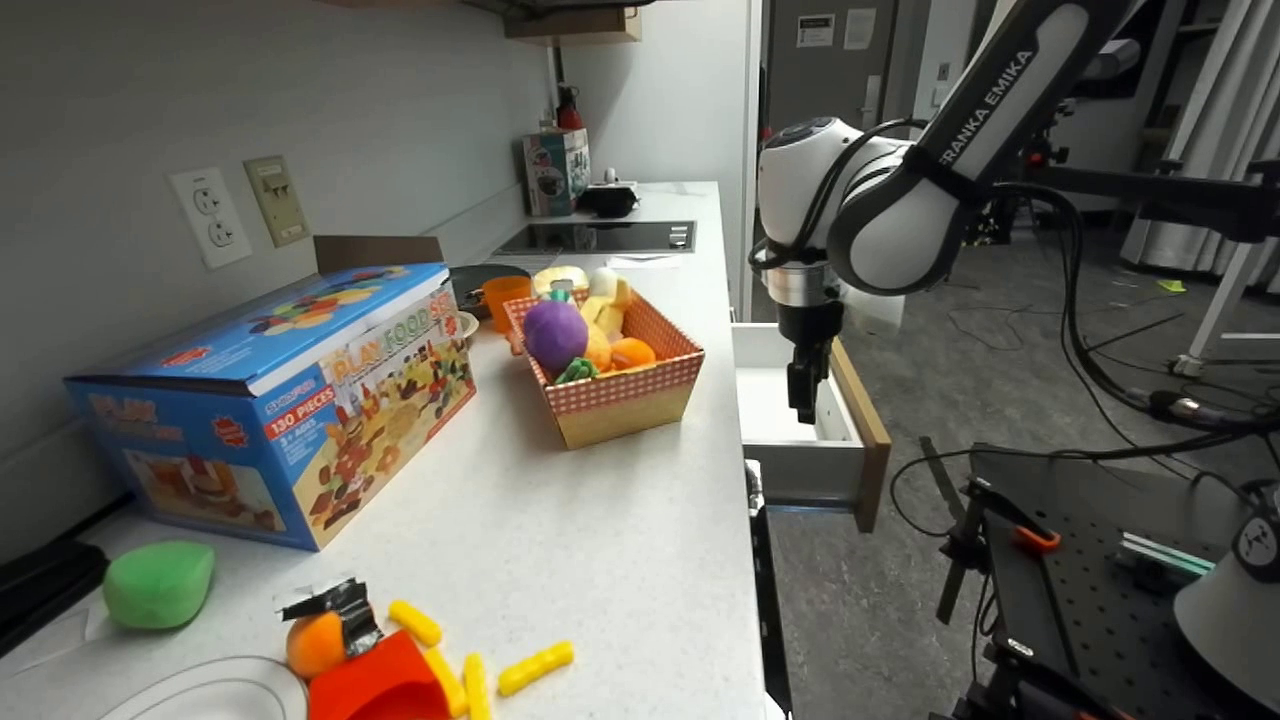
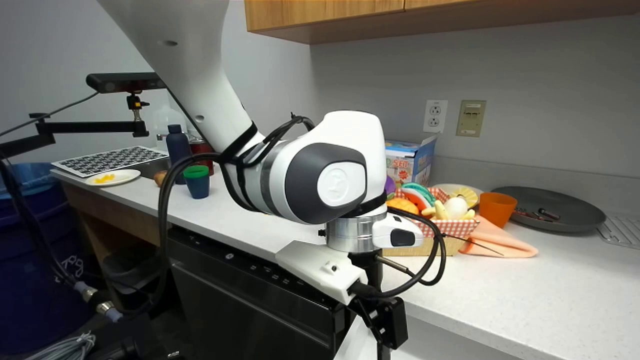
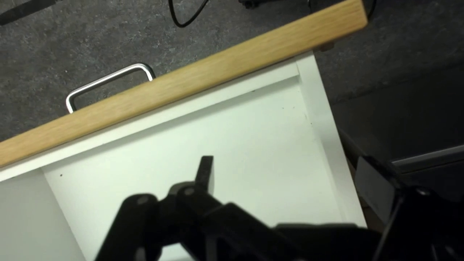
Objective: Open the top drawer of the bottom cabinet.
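Observation:
The top drawer (image 1: pixel 868 425) of the bottom cabinet (image 1: pixel 610 540) stands pulled out from under the white counter. Its white inside and light wood front show in the wrist view (image 3: pixel 217 70), with a silver bar handle (image 3: pixel 105 84) on the outer face. In an exterior view only a small white part of the drawer (image 2: pixel 357 342) shows at the bottom edge. My gripper (image 3: pixel 290 177) is open and empty, with its fingers wide apart above the drawer. It also points down over the drawer in an exterior view (image 1: pixel 808 395). It is apart from the handle.
On the counter stand a checkered basket of toy food (image 1: pixel 625 400), a play food box (image 1: pixel 280 400), an orange cup (image 2: pixel 496 207) and a dark pan (image 2: pixel 560 207). A black dishwasher (image 2: pixel 250 295) sits beside the drawer. A black cart (image 1: pixel 1100 560) stands opposite.

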You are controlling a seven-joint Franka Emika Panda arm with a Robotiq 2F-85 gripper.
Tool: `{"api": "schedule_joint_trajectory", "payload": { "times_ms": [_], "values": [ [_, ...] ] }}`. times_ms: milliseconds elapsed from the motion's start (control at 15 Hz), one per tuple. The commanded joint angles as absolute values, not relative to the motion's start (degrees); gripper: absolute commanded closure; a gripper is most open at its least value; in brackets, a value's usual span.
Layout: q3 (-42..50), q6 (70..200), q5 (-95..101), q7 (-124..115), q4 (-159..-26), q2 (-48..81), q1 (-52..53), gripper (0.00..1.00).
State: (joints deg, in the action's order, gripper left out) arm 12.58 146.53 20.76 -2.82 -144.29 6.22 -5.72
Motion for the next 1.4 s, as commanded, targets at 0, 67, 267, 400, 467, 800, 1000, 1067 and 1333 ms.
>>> {"api": "schedule_joint_trajectory", "payload": {
  "times_ms": [0,67,267,400,467,800,1000,1067,1333],
  "values": [
    [12.04,146.31,21.61,-3.18,-143.91,6.22,-6.48,0.0],
    [12.41,146.55,22.32,-2.74,-143.5,6.43,-6.79,0.0],
    [13.24,147.51,22.18,0.04,-141.41,8.9,-8.25,0.0],
    [13.5,147.78,21.69,2.04,-139.97,10.69,-9.24,0.0],
    [13.76,148.01,21.85,2.61,-139.11,11.93,-9.72,0.0],
    [14.87,149.03,21.31,5.71,-135.96,16.88,-11.55,0.0],
    [15.65,147.89,21.05,5.65,-134.93,18.78,-12.12,0.0],
    [15.94,147.49,21.04,5.64,-134.74,19.31,-12.31,0.0],
    [16.09,146.4,19.49,7.53,-134.5,21.04,-13.73,0.0]
  ]
}}
